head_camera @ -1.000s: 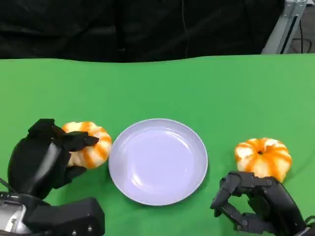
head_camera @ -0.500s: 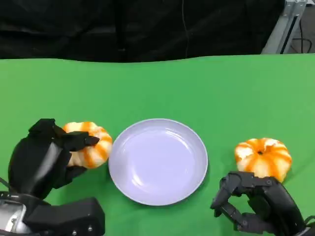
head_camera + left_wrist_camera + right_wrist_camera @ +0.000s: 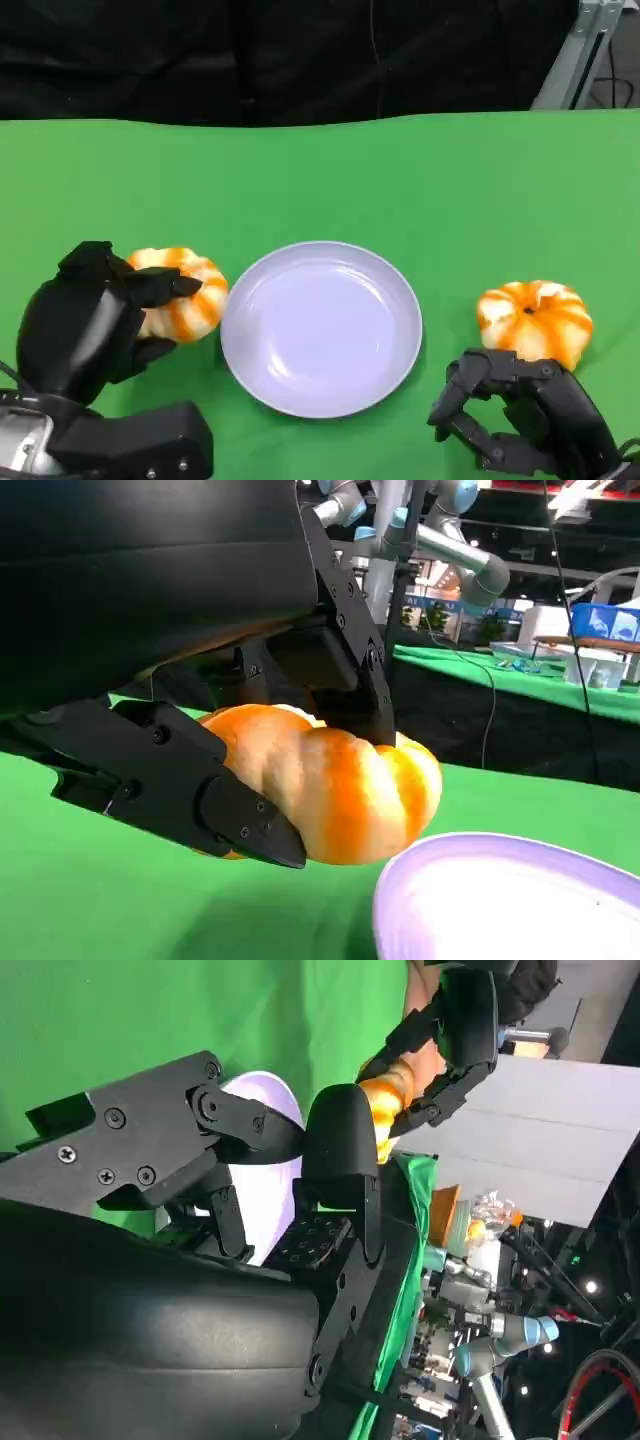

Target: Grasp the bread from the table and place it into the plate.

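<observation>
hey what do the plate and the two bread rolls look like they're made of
Plate: likely smooth plastic or melamine, pale lavender with a soft sheen. Left bread, gripped by the left hand, and right bread: glossy orange-and-white ridges, seemingly foam or plastic replicas, though real glazed bread can't be excluded.

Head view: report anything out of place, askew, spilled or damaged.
Nothing stands out. The plate sits flat on the green table, with nothing in it. One bread is gripped by the left hand beside the plate; the other bread rests intact beyond the right hand. No spills or damage.
</observation>
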